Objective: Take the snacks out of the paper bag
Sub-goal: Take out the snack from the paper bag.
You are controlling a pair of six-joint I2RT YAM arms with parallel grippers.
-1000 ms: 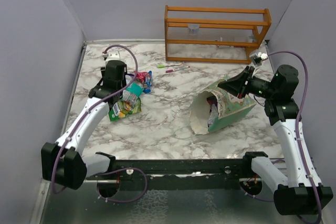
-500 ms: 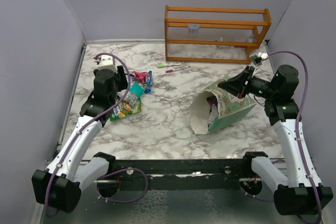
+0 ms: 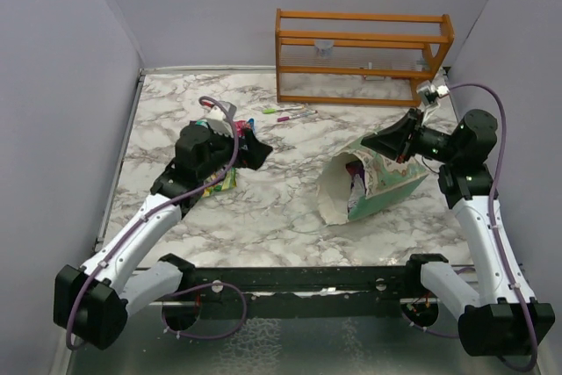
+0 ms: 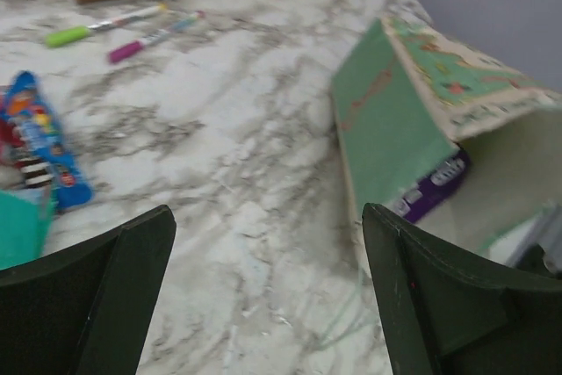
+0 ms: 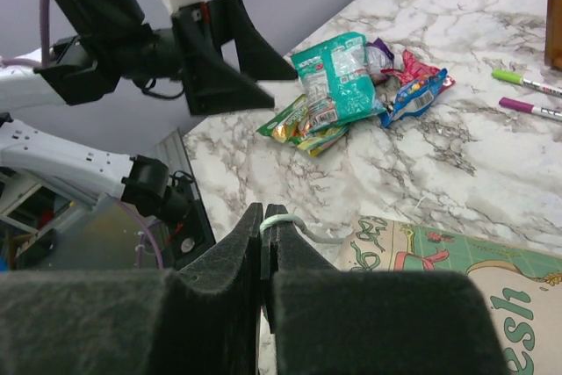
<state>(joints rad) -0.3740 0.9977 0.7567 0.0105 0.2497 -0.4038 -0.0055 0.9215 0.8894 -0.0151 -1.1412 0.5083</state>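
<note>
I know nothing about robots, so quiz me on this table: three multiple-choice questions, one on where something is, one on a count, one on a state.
1. Where is the pile of snack packets?
A. On the table, left of the paper bag
B. Stacked on top of the bag
C. Held in the air by the right arm

2. How many pens lie near the wooden rack?
A. One
B. Two
C. Four

3. How do the left arm's jaws stand?
A. Wide open, holding nothing
B. Shut on a packet
C. Shut on a pen

Answers:
1 A: the right wrist view shows the packets heaped on the marble, apart from the bag.
2 B: one is green and one is pink.
3 A: the left wrist view shows a broad gap between them with only table in it.
</note>
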